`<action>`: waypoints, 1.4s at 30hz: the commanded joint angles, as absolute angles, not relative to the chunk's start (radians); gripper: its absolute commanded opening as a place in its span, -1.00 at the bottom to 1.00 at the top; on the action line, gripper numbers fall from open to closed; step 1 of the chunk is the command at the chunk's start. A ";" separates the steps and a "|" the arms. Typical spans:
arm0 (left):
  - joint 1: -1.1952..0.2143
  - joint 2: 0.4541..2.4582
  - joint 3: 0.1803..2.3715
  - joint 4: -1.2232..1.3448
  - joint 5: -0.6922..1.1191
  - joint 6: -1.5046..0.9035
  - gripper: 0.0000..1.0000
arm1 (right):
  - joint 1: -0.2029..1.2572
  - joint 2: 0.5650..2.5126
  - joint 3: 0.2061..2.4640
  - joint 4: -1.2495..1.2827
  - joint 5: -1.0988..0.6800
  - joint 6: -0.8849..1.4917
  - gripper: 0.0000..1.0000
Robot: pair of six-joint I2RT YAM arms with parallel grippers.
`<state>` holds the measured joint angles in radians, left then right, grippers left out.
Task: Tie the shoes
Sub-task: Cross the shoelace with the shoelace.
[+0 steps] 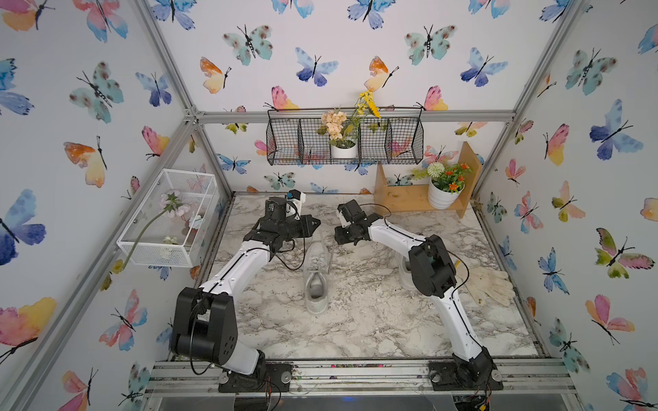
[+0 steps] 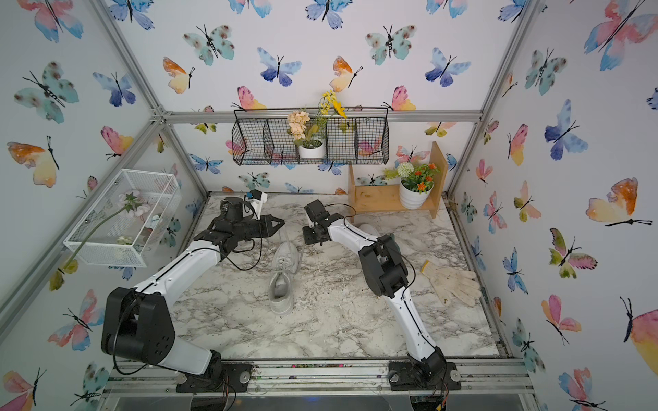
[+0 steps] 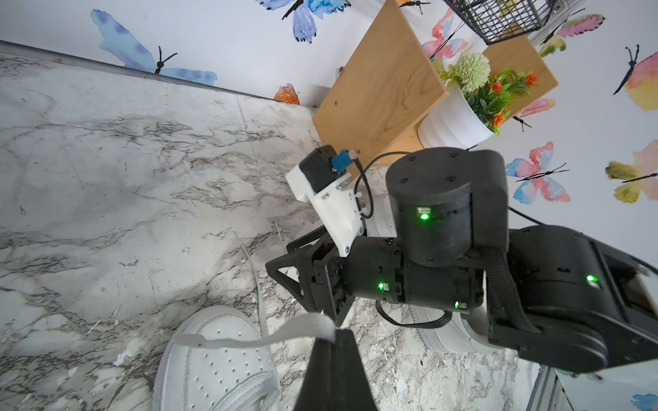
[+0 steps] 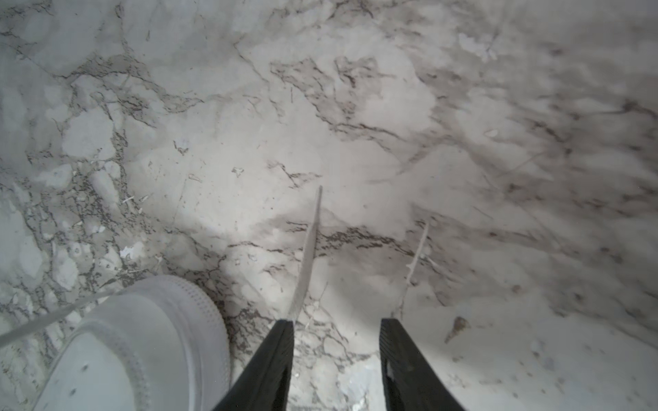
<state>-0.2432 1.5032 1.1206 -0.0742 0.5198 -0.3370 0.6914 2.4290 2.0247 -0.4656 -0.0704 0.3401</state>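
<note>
One white shoe (image 1: 316,281) (image 2: 282,284) lies mid-table, toe toward the back wall. My left gripper (image 1: 318,223) (image 2: 283,223) hovers just beyond the toe, shut on a white lace (image 3: 302,328) that runs up from the shoe (image 3: 213,366); its tips (image 3: 336,331) pinch the lace end. My right gripper (image 1: 342,237) (image 2: 309,237) hangs open right of the toe. In the right wrist view it (image 4: 336,322) holds nothing, and a second lace (image 4: 309,249) lies loose on the marble past one finger, beside the toe (image 4: 142,338). The second shoe (image 1: 403,272) (image 3: 445,334) is mostly hidden under my right arm.
A pale glove (image 1: 489,284) (image 2: 454,284) lies at the right table edge. A wooden shelf (image 1: 402,199) with a potted plant (image 1: 443,194) stands at the back right. A white wire basket (image 1: 167,220) hangs on the left wall, a black one (image 1: 343,140) on the back wall.
</note>
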 commanded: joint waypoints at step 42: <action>-0.485 1.677 1.306 -0.159 0.608 -0.235 -0.24 | 0.732 1.515 1.459 -0.465 -0.078 0.322 -0.96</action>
<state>-0.4717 1.6638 1.2755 -0.1120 0.6064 -0.2501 0.7364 1.5349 1.4548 -0.4625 -0.0193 0.3141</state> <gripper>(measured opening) 0.264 0.040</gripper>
